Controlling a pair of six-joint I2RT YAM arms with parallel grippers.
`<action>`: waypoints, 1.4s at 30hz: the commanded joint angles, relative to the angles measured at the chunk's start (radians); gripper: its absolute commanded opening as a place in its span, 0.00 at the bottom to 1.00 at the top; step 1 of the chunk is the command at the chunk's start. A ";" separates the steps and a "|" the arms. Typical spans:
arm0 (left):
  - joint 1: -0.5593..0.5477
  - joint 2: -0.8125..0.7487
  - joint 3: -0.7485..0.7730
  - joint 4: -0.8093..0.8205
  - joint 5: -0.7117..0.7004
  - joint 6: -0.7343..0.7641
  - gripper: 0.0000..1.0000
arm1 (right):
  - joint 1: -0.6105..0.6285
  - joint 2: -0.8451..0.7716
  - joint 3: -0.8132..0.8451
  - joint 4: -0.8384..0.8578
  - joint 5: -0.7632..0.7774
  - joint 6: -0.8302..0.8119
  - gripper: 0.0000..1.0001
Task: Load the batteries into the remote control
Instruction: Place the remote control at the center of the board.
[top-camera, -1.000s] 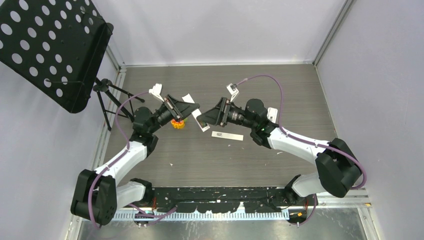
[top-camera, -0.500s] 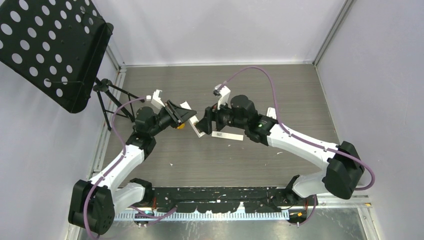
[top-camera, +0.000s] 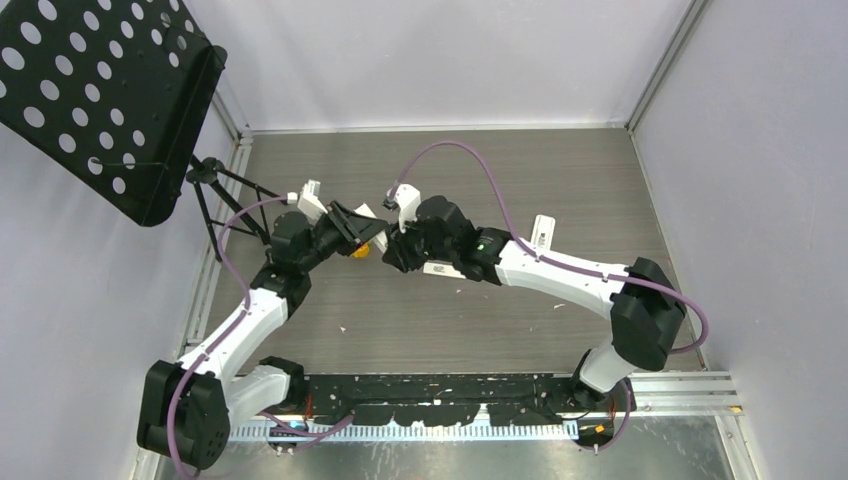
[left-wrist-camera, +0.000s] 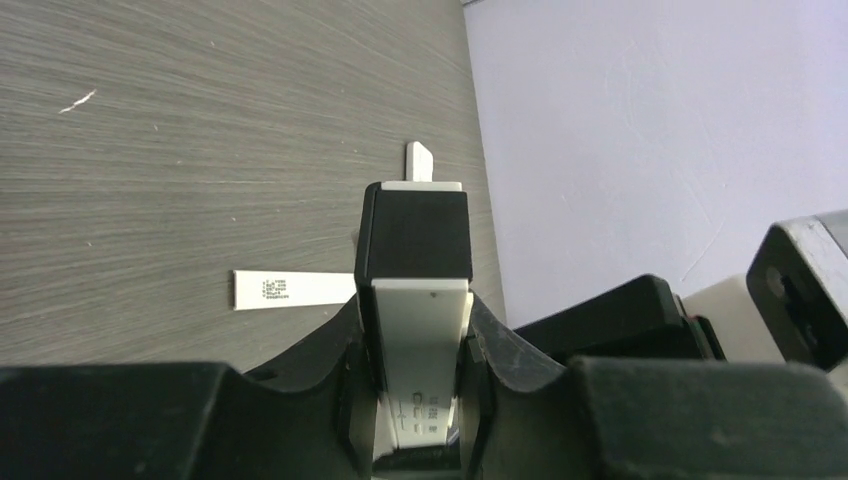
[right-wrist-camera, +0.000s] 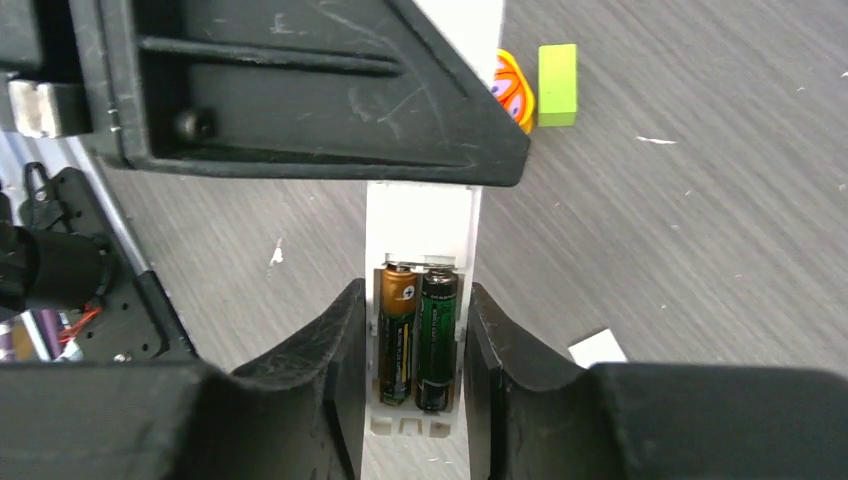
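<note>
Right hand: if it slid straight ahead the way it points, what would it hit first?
Probably the left hand, whose black body clamps the same remote just ahead of the right hand; the gap is hard to judge.

**Enclosure and surroundings: condition as observed**

The counter (top-camera: 450, 160) is a matte, grey-brown wood-grain board with a few small white flecks (top-camera: 342, 328) scattered on it. Plain pale lavender-white panels close it on three sides: back wall (top-camera: 450, 60), left wall (top-camera: 60, 300) and right wall (top-camera: 760, 200). A metal corner post (top-camera: 665, 60) runs down the rear right corner. At upper left, a black perforated panel (top-camera: 90, 90) sits tilted on a thin black tripod (top-camera: 215, 195) at the counter's left edge. A black rail (top-camera: 450, 385) and a ribbed metal strip (top-camera: 450, 430) line the near edge. Lighting is even and diffuse, and shadows are soft.
</note>
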 joint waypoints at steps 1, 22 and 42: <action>-0.004 -0.016 0.037 0.024 0.026 0.012 0.10 | -0.008 0.015 0.076 -0.005 0.050 -0.086 0.20; 0.056 -0.256 0.049 -0.408 -0.274 0.188 0.94 | -0.316 0.176 0.185 -0.599 -0.097 -0.648 0.06; 0.056 -0.068 0.080 -0.340 0.024 0.228 0.85 | -0.356 0.449 0.316 -0.685 0.083 -0.676 0.20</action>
